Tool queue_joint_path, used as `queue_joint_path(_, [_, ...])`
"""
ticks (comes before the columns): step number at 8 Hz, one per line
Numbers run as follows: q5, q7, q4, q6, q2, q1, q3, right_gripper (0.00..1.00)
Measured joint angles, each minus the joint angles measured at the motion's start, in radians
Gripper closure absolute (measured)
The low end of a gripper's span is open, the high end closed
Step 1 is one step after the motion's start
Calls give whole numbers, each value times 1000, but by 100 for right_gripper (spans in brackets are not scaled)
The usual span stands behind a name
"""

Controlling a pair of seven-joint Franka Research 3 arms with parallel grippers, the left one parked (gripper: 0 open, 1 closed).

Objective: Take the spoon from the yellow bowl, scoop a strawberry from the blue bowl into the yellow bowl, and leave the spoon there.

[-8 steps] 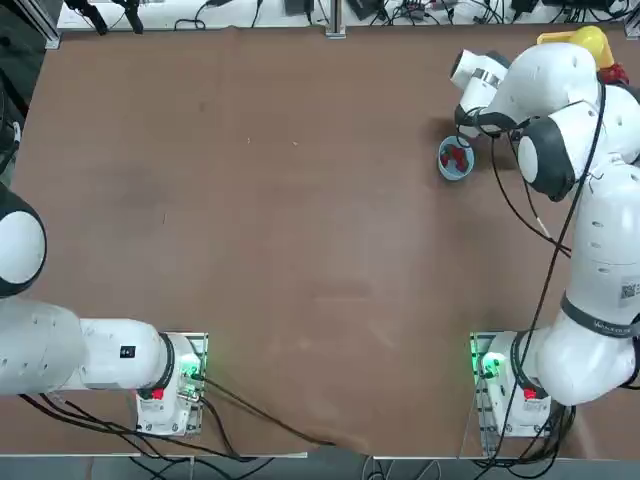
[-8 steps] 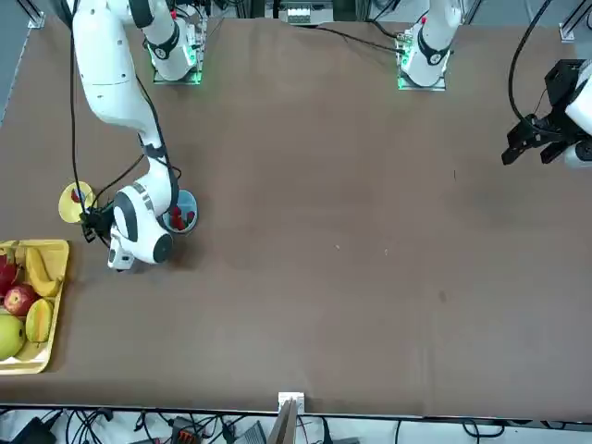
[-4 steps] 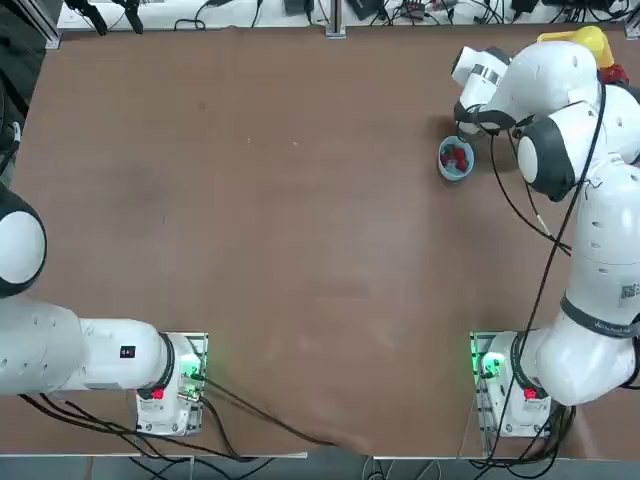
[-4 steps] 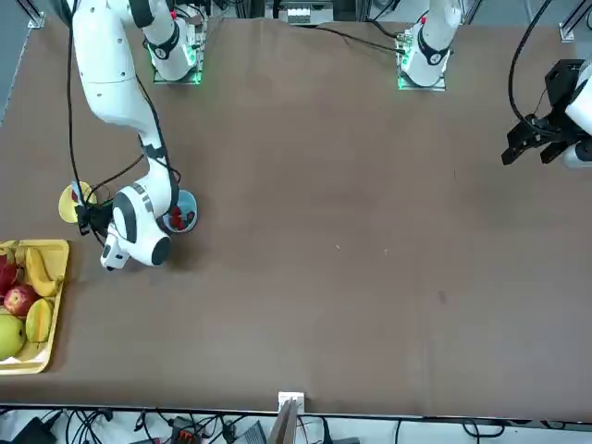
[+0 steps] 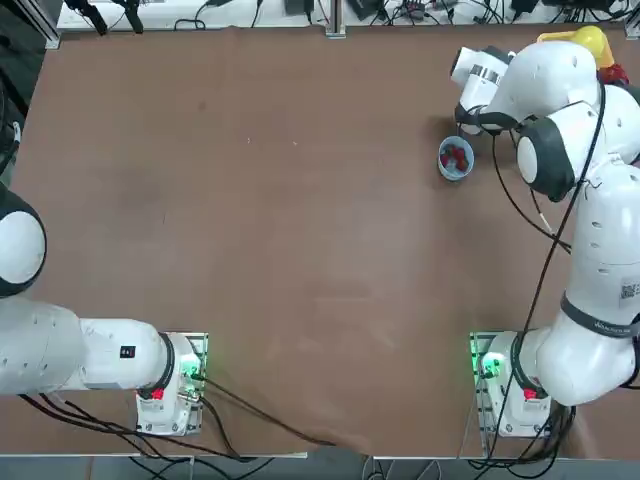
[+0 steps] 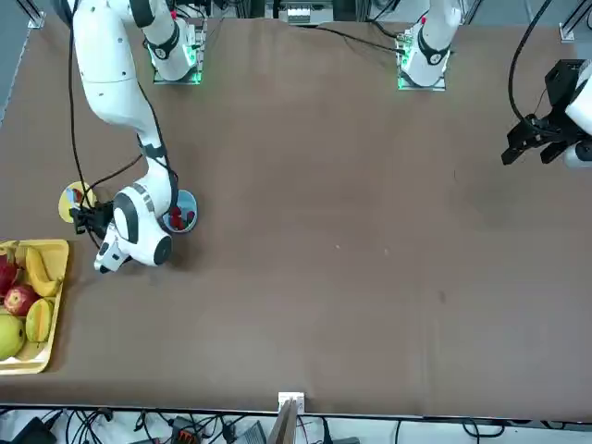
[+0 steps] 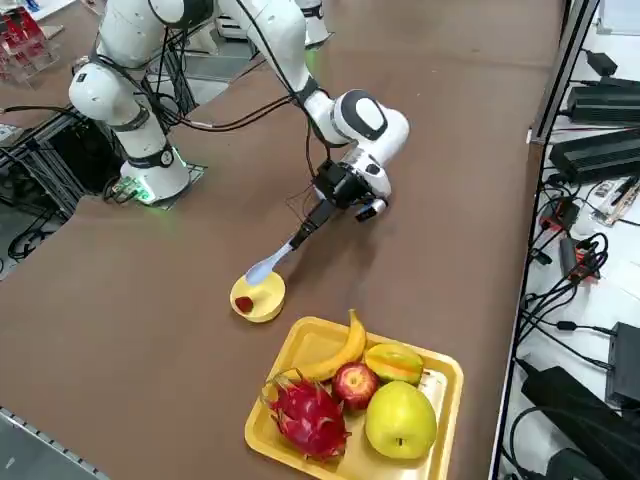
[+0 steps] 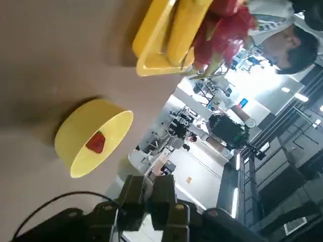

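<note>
1. The table point(image 5: 260, 220) was seen carrying the whole task in its far right corner, beside the working arm.
2. A yellow fruit tray point(image 7: 300, 345) lay just beyond the yellow bowl, holding a banana, an apple and other fruit; it was not part of the task.
3. The right gripper point(image 7: 335, 190) was held above the table between the two bowls, closed on the handle of the spoon point(image 7: 268, 265), which slanted down from it toward the yellow bowl.
4. The yellow bowl point(image 7: 262, 300) stood on the table with a strawberry point(image 7: 244, 304) already lying inside it, so the scooping and tipping were judged done.
5. The blue bowl point(image 5: 455, 160) stood close beside the wrist, with red fruit left in it.
6. The spoon's pale scoop end was seen at or just above the yellow bowl's near rim, empty; contact with the rim could not be told.
7. What was judged left: the spoon had not yet been laid in the yellow bowl and let go.
</note>
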Motion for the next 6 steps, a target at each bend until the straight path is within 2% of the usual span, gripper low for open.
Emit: queue_joint_path(6, [-22,338,-5,69,23,0,0,89])
